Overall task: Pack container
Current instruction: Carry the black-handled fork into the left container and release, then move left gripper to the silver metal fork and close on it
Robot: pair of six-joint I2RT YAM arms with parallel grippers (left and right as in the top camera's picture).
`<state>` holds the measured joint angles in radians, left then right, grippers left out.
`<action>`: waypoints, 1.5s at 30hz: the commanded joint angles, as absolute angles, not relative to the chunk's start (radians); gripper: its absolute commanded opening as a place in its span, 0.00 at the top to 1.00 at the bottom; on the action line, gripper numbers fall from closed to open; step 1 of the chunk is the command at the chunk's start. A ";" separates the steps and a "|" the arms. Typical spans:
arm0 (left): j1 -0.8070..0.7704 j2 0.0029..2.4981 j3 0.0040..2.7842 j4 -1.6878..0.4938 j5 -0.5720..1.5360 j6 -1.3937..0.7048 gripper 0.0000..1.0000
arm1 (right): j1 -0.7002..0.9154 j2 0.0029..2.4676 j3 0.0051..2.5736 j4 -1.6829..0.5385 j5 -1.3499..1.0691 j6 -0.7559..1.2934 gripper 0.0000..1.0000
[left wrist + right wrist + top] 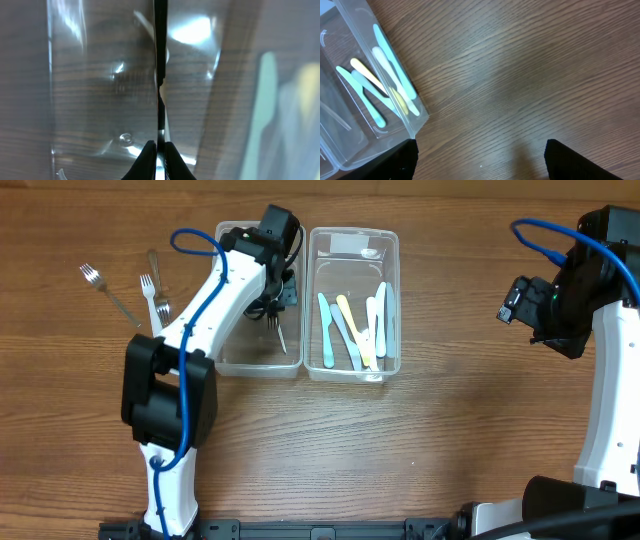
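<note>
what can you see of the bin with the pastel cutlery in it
The bin is a clear plastic rectangular tub with rounded corners and an open top. It stands upright on the wooden table, its long side running away from the robot. A pale patch shows on its wall at the far end. Several pastel knives, blue, yellow and white, lie in its near half. A second clear bin sits close on its left; whether they touch is unclear.
</note>
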<state>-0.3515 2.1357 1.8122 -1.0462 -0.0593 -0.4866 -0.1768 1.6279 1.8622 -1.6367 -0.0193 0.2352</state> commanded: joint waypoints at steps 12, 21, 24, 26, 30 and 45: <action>-0.256 1.964 1.932 -1.087 -0.114 -0.397 0.51 | -0.177 1.618 1.864 -1.633 -0.021 0.231 0.17; 0.150 1.906 1.960 -1.093 -0.068 -0.614 0.26 | -0.177 1.618 1.864 -1.633 -0.021 0.231 0.17; 0.267 1.946 1.960 -1.097 -0.047 -0.640 0.17 | -0.177 1.618 1.864 -1.633 -0.021 0.231 0.17; 0.311 1.974 1.960 -1.100 -0.032 -0.639 0.16 | -0.177 1.618 1.864 -1.633 -0.021 0.231 0.17; 0.374 2.063 1.960 -1.115 -0.031 -0.617 0.14 | -0.177 1.618 1.864 -1.633 -0.021 0.231 0.17; 0.387 2.384 1.960 -1.063 -0.025 -0.599 0.12 | -0.177 1.618 1.864 -1.660 -0.021 0.231 0.17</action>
